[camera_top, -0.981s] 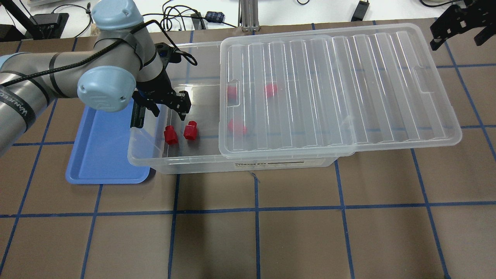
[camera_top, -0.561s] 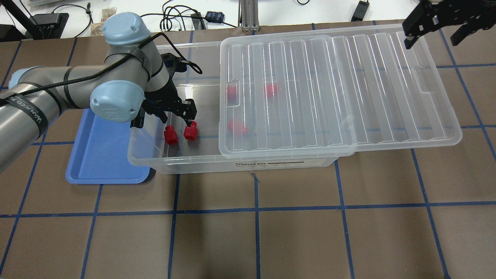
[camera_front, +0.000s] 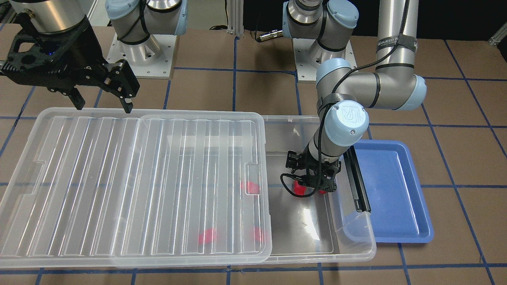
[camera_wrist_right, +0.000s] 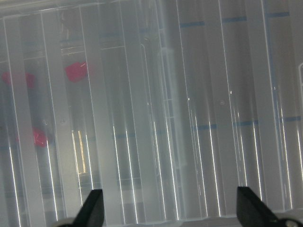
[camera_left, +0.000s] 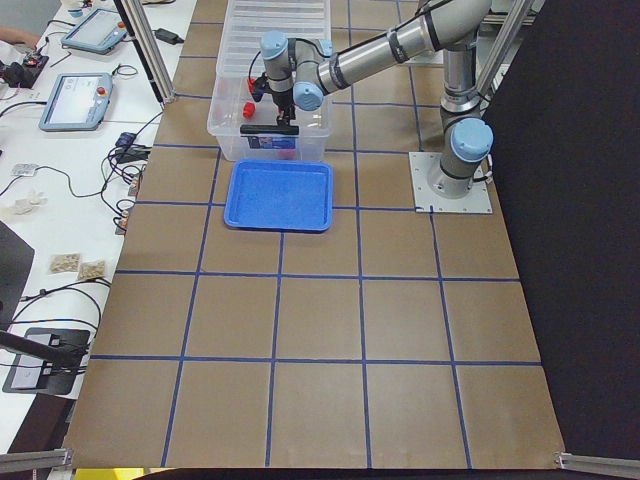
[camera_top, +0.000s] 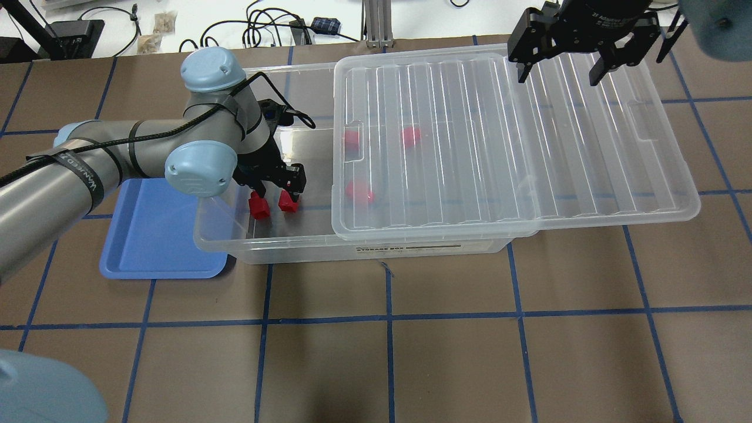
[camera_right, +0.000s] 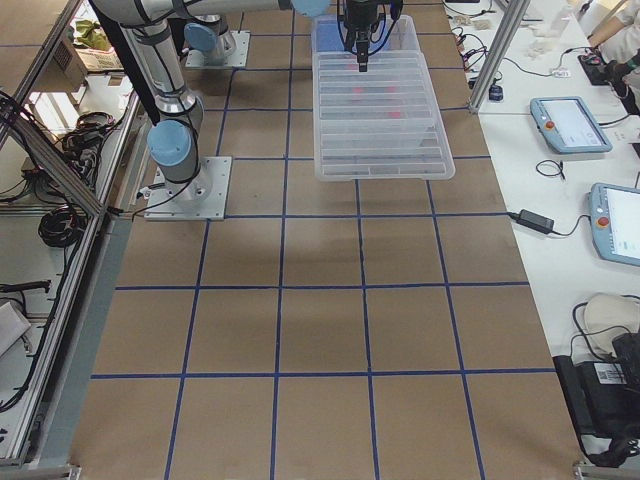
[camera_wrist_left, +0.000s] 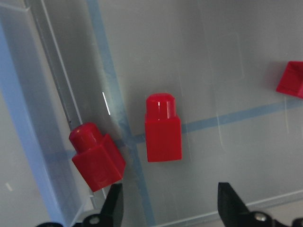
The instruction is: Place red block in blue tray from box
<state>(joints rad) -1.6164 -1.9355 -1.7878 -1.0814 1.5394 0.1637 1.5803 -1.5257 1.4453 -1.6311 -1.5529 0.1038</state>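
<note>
At left in the overhead view, on the counter: blue tray, no block in it yet, just beside the box. Right of that, open left jaws low inside the box's uncovered end, above two blocks. Judged step: closing in for the grasp. Next: drop astride the red block at wrist-view centre, clear of the neighbour block by the wall, then pinch and lift. Upper right: right jaws spread, holding nothing, over the lid.

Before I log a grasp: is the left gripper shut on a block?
No, the left gripper stands open, its fingers clear of the nearest block.
</note>
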